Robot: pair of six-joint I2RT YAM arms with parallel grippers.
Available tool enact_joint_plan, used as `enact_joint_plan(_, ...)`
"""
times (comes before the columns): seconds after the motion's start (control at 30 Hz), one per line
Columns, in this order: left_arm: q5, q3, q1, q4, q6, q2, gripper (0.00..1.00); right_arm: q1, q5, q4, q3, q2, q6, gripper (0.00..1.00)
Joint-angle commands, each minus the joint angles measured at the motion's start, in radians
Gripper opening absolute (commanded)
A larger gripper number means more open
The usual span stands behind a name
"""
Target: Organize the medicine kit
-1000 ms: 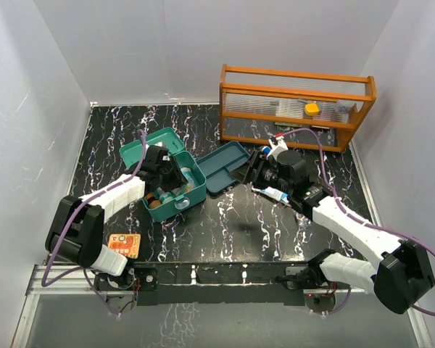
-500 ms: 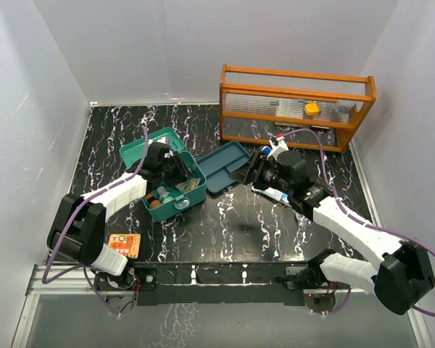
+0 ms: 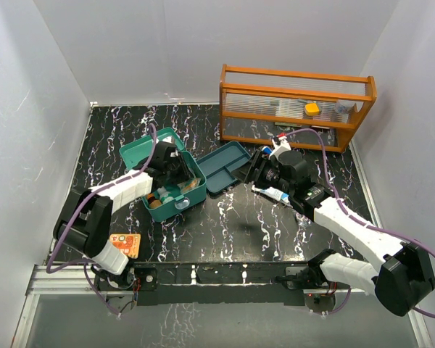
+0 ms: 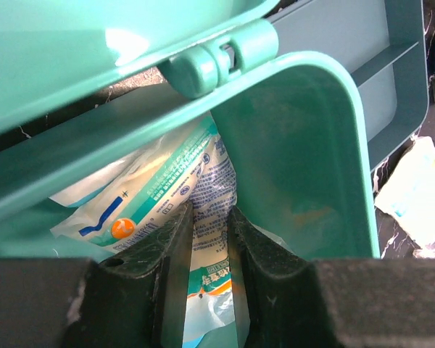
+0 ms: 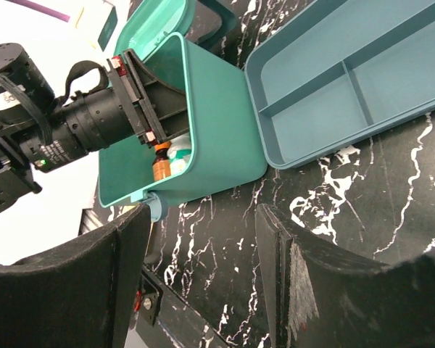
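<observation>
The teal medicine kit (image 3: 191, 190) stands open at centre left, its lid (image 3: 146, 144) tipped back. Its divided insert tray (image 3: 225, 167) lies on the table to the right of it. My left gripper (image 3: 175, 170) reaches down into the box. In the left wrist view it (image 4: 210, 235) is shut on a white and teal sachet (image 4: 212, 185) beside the box wall (image 4: 297, 159). An amber bottle (image 5: 159, 164) stands in the box. My right gripper (image 3: 258, 168) hovers by the tray's right end, open and empty (image 5: 203, 250).
An orange slatted rack (image 3: 297, 80) with small items stands at the back right. A white tube (image 3: 275, 193) lies under my right arm. An orange card (image 3: 123, 245) lies near the front left. Loose white packets (image 4: 420, 188) lie beside the tray.
My left gripper has moved a little to the right, further over the box. The right arm has hardly moved.
</observation>
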Motion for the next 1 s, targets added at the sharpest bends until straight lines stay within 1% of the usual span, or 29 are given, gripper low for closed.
enact_joint_plan(0.0, -0.055, 0.019, -0.019, -0.051, 0.002, 0.029, 0.23, -0.004, 0.101, -0.019, 0.031, -0.023, -0.047, 0.58)
enact_joint_plan(0.07, -0.054, 0.021, -0.023, -0.062, -0.001, 0.032, 0.25, -0.005, 0.189, -0.070, 0.043, -0.016, -0.082, 0.58)
enact_joint_plan(0.17, -0.044, 0.038, -0.023, -0.089, 0.003, 0.009, 0.27, -0.009, 0.362, -0.156, 0.055, -0.001, -0.135, 0.58)
enact_joint_plan(0.23, -0.045, 0.062, -0.023, -0.122, 0.017, -0.020, 0.32, -0.022, 0.443, -0.192, 0.054, 0.012, -0.183, 0.58)
enact_joint_plan(0.3, -0.046, 0.110, -0.023, -0.183, 0.048, -0.045, 0.38, -0.046, 0.493, -0.224, 0.058, 0.035, -0.216, 0.58)
enact_joint_plan(0.37, -0.060, 0.144, -0.024, -0.251, 0.075, -0.075, 0.43, -0.079, 0.496, -0.236, 0.058, 0.060, -0.247, 0.58)
enact_joint_plan(0.43, -0.056, 0.143, -0.024, -0.270, 0.095, -0.119, 0.46, -0.105, 0.484, -0.247, 0.063, 0.098, -0.275, 0.58)
enact_joint_plan(0.53, -0.030, 0.151, -0.024, -0.303, 0.116, -0.172, 0.50, -0.114, 0.504, -0.310, 0.110, 0.191, -0.270, 0.59)
enact_joint_plan(0.6, -0.030, 0.164, -0.024, -0.342, 0.124, -0.186, 0.51, -0.124, 0.510, -0.302, 0.126, 0.240, -0.265, 0.59)
enact_joint_plan(0.73, -0.044, 0.171, -0.024, -0.385, 0.132, -0.282, 0.53, -0.177, 0.478, -0.255, 0.143, 0.315, -0.287, 0.68)
enact_joint_plan(0.77, -0.037, 0.172, -0.024, -0.388, 0.136, -0.304, 0.53, -0.191, 0.455, -0.241, 0.150, 0.333, -0.303, 0.70)
enact_joint_plan(0.83, -0.016, 0.168, -0.024, -0.379, 0.140, -0.358, 0.55, -0.216, 0.421, -0.215, 0.162, 0.363, -0.341, 0.70)
enact_joint_plan(0.9, 0.028, 0.153, -0.024, -0.350, 0.148, -0.417, 0.56, -0.231, 0.393, -0.188, 0.168, 0.384, -0.390, 0.75)
enact_joint_plan(0.97, 0.086, 0.134, -0.024, -0.300, 0.156, -0.481, 0.59, -0.247, 0.314, -0.146, 0.176, 0.411, -0.444, 0.77)
